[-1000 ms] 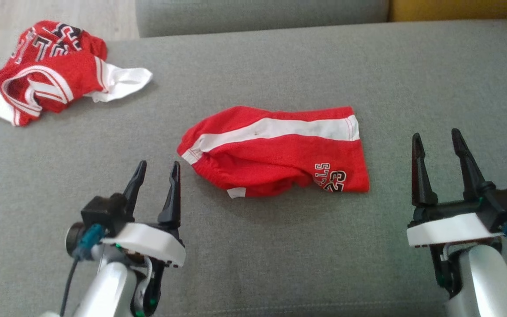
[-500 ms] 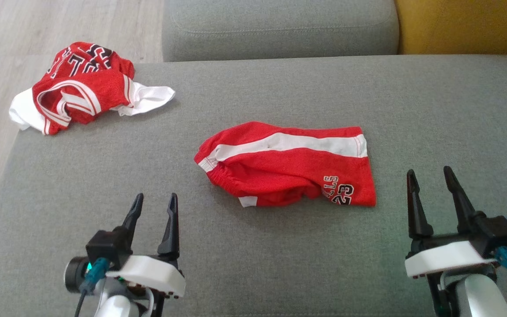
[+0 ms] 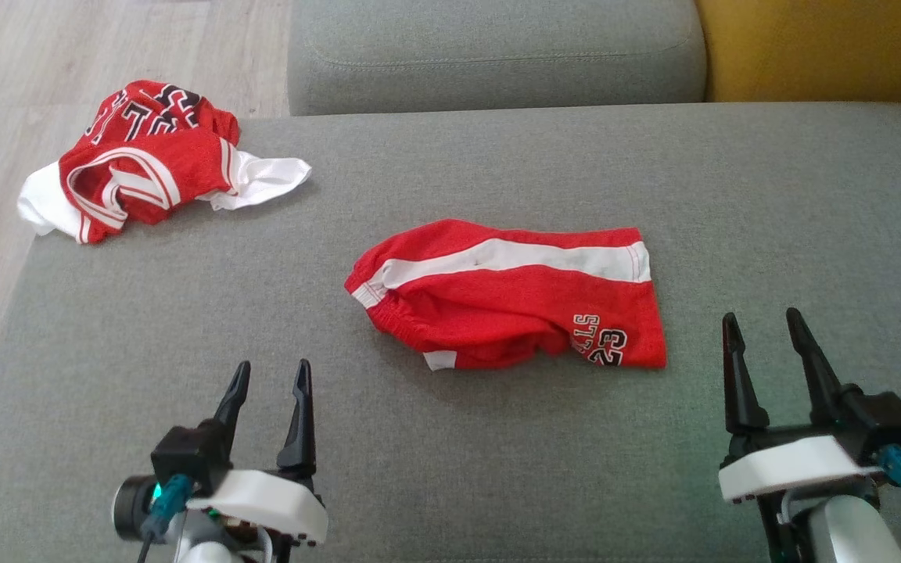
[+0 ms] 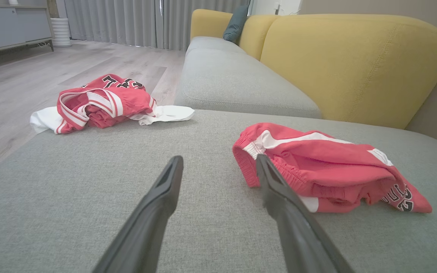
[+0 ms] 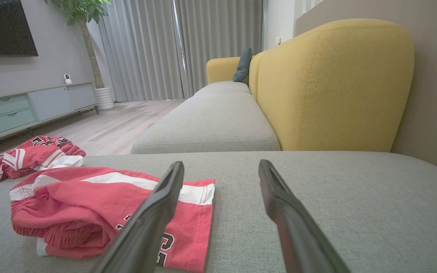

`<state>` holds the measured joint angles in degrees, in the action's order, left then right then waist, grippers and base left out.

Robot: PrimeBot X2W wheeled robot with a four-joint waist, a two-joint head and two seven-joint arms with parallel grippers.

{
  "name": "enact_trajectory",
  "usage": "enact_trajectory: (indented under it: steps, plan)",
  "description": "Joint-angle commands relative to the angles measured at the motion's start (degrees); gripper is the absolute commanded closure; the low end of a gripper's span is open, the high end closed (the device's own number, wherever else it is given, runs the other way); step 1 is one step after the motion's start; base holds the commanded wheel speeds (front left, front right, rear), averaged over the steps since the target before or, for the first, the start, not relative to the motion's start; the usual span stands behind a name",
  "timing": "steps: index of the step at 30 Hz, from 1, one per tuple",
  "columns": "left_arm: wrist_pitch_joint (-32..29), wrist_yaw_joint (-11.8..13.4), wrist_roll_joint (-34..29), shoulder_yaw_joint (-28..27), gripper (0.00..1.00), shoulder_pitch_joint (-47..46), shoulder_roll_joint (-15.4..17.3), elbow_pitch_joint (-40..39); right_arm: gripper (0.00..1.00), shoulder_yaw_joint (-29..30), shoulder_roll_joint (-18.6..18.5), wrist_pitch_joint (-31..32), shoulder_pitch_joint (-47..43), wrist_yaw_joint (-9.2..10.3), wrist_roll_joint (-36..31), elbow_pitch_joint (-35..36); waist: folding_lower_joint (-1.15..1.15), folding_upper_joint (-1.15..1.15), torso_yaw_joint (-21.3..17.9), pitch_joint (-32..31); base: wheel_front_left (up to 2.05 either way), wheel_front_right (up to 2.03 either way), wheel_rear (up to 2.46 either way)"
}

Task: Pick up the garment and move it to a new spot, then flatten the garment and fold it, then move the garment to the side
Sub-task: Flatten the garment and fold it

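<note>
The broad grey seat (image 3: 497, 172) spreads across the head view, with a second grey cushion butting against its far edge; a yellow backrest (image 5: 332, 83) rises behind it on the robot's right; pale wood floor (image 3: 67, 47) shows off to the left.

The red shorts (image 3: 513, 305) lie near the middle of the seat, folded over and fairly flat, the white side stripe along the far edge, the elastic waistband toward the robot's left, the hem with its black-and-white number toward the right; a crumpled red-and-white jersey (image 3: 145, 156) sits well apart at the seat's far left corner, one white part trailing onto the cushion.

The left gripper (image 3: 274, 366) hovers low over the seat with its fingers spread and nothing between them, the waistband end lying ahead of it and to its right, near but not touching; the right gripper (image 3: 760, 314) stands likewise parted and empty, the hem end just to its left, slightly ahead, and apart from its fingers.
</note>
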<state>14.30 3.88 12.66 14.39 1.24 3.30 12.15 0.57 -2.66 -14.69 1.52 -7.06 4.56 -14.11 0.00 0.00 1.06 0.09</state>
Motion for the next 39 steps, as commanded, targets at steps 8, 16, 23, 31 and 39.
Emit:
enact_trajectory:
  steps: [8,16,23,31,39]
  plan:
    - [0.70,0.21,-0.92,-2.16,0.00,-1.99,-0.34,-1.40,0.00,-1.27,-0.21,-0.31,1.20,-0.43,0.33,0.84,0.00,0.00,0.20,0.00,0.00,0.00,0.00]
    - [0.70,0.32,-1.08,-2.13,0.00,-2.25,-0.40,-1.23,0.00,-1.09,-0.21,-0.31,1.62,-0.43,0.34,-0.01,0.00,0.00,0.60,0.20,0.00,0.00,0.00]
    - [0.70,0.15,-0.67,-1.56,0.00,-2.95,-0.41,-0.37,0.00,-0.73,-0.21,-0.31,2.14,-0.43,-0.12,0.06,0.00,0.00,0.86,0.94,0.00,0.00,0.00]
    - [-0.27,-1.41,3.69,1.81,0.00,-8.57,-0.42,4.55,0.00,-0.92,-0.21,-0.31,3.66,-0.43,-0.60,0.53,0.00,0.00,0.32,3.75,0.00,0.00,0.00]
    - [-4.12,-1.09,12.41,3.99,0.00,-17.02,-0.42,8.61,0.00,-1.38,-0.21,-0.31,5.88,-0.43,-1.08,1.28,0.00,0.00,-1.31,8.11,0.00,0.00,0.00]
